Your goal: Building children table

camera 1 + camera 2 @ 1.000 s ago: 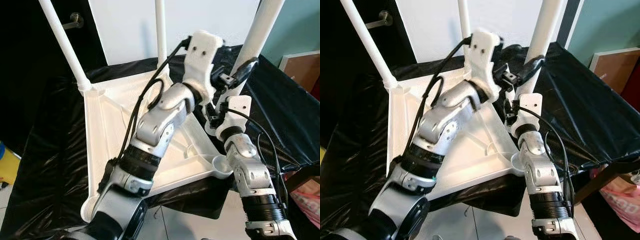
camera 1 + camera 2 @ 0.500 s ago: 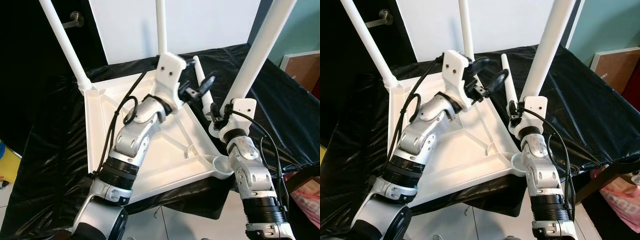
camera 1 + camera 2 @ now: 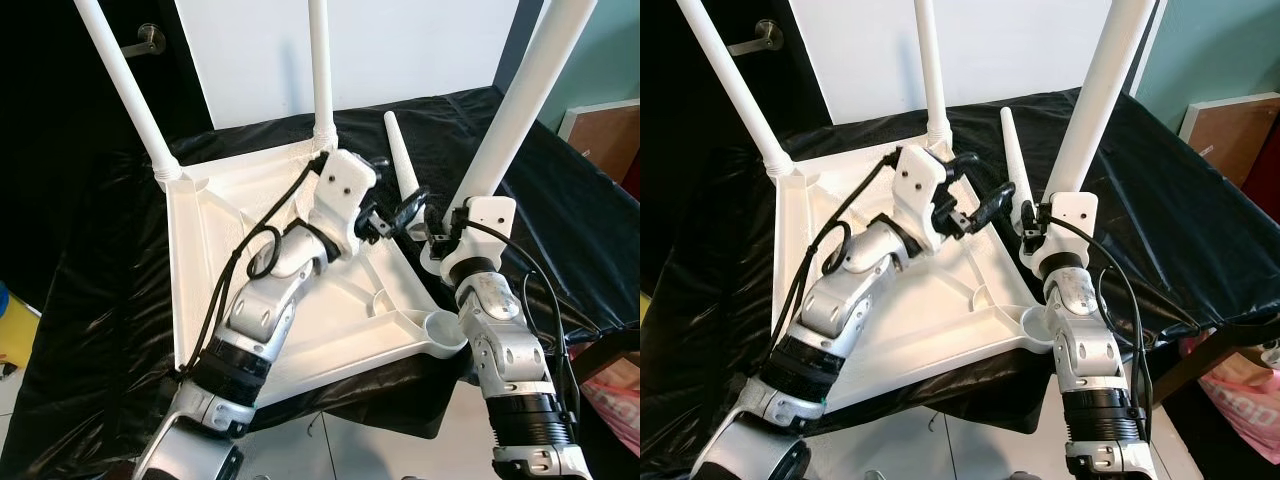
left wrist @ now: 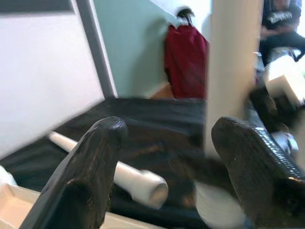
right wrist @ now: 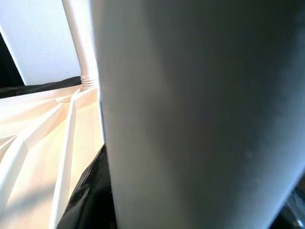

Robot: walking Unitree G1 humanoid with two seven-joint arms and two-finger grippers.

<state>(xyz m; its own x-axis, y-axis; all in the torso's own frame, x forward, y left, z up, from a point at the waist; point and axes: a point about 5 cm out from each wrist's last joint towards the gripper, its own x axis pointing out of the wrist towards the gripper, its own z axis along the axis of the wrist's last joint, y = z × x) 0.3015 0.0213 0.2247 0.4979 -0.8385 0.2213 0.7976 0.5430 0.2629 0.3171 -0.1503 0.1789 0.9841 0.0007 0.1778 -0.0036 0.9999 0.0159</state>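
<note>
A white children's table (image 3: pixel 230 290) lies upside down on black cloth. Two white legs (image 3: pixel 125 90) (image 3: pixel 320 70) stand in its back corners. My right gripper (image 3: pixel 452 222) is shut on the base of a third leg (image 3: pixel 515 100), upright beside the table's right edge; this leg (image 5: pixel 200 114) is pressed up close in the right wrist view. The round socket (image 3: pixel 445 330) at the near right corner is bare. My left gripper (image 3: pixel 405 212) hovers open over the right edge, its fingers (image 4: pixel 95 162) wide apart. A loose leg (image 3: pixel 400 160) lies on the cloth just beyond it.
The black cloth (image 3: pixel 90 300) drapes over the support's edges. A brown board (image 3: pixel 605 140) and a pink bag (image 3: pixel 615 395) are at the right, a yellow object (image 3: pixel 15 330) at the left. A seated person (image 4: pixel 283 28) and a red garment (image 4: pixel 186 62) are in the background.
My left gripper has let go of the upright leg, swung down and left, and now hangs open over the table's right edge. The right gripper keeps hold of the leg.
</note>
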